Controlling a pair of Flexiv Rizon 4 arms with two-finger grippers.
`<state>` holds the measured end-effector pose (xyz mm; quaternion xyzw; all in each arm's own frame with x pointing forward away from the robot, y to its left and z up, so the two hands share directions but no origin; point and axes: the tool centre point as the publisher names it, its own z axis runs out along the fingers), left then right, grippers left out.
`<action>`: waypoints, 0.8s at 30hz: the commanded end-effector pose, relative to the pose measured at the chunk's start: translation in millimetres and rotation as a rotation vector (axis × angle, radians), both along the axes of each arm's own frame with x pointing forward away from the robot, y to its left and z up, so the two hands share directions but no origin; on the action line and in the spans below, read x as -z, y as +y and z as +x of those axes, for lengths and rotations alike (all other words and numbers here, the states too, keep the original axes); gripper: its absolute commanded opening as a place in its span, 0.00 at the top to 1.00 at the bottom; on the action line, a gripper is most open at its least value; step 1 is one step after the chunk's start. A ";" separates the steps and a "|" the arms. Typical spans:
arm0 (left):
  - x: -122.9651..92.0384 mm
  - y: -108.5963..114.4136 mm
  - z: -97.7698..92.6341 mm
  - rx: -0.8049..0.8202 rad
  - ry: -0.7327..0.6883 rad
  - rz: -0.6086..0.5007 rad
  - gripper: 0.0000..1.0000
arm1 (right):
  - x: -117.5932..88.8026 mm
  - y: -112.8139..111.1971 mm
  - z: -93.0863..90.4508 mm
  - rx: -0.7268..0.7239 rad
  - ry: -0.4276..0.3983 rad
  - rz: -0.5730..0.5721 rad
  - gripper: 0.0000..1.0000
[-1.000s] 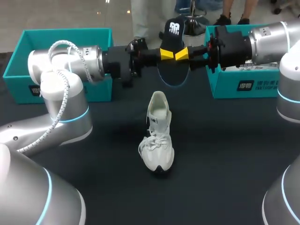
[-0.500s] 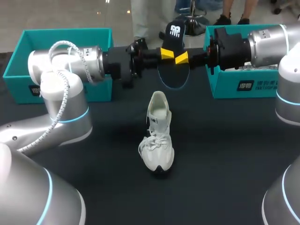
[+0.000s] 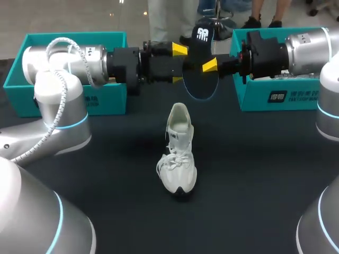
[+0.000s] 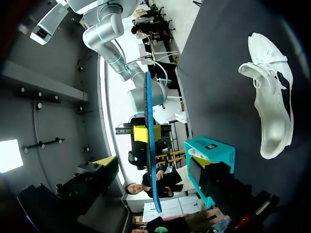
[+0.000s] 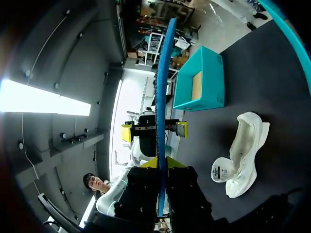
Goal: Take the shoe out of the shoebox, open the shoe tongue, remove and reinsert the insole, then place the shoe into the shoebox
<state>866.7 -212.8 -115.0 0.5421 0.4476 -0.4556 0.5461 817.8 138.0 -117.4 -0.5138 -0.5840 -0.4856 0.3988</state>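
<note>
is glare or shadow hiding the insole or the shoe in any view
Head view: even light; the flat black insole with a blue edge and the white lace-up sneaker both show plainly, with no hard shadow on the dark table cloth. Left wrist view: the insole, edge-on, is backlit by a bright band. Right wrist view: likewise backlit, the sneaker well lit.

The shoe (image 3: 177, 156) is white cloth, the table (image 3: 265, 174) matt and dark.
</note>
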 end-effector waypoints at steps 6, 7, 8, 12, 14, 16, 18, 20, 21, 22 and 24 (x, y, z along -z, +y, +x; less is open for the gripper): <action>-1.8 41.7 18.7 0.127 0.001 0.053 0.00 | -4.1 -10.0 -0.2 0.007 -0.004 -0.012 1.00; -1.2 45.8 20.5 0.150 -0.010 0.076 0.00 | -4.5 -10.8 0.0 0.007 -0.005 -0.014 1.00; 0.2 49.5 21.1 0.161 -0.018 0.086 0.00 | -4.7 -11.4 0.1 0.007 -0.005 -0.014 1.00; 4.2 62.4 23.0 0.205 -0.027 0.125 0.00 | -4.6 -14.2 0.7 0.009 -0.007 -0.017 1.00; 7.8 69.0 22.0 0.250 -0.048 0.153 0.00 | -4.8 -15.2 1.0 0.009 -0.008 -0.019 1.00; 13.1 75.1 21.8 0.284 -0.046 0.186 0.00 | -5.0 -16.3 1.4 0.009 -0.010 -0.020 1.00; 18.4 80.0 22.3 0.302 -0.055 0.218 0.00 | -5.0 -17.1 1.5 0.010 -0.012 -0.020 1.00; 21.1 85.1 18.3 0.339 -0.056 0.229 0.00 | -5.1 -18.0 1.5 0.011 -0.013 -0.020 1.00; 21.8 87.7 16.4 0.356 -0.058 0.229 0.00 | -5.2 -18.6 1.5 0.011 -0.013 -0.020 1.00; 22.6 90.1 14.2 0.369 -0.062 0.234 0.00 | -5.0 -19.4 1.5 0.011 -0.013 -0.020 1.00; 25.8 94.4 13.6 0.370 -0.063 0.256 0.00 | -4.9 -20.1 1.5 0.011 -0.013 -0.020 1.00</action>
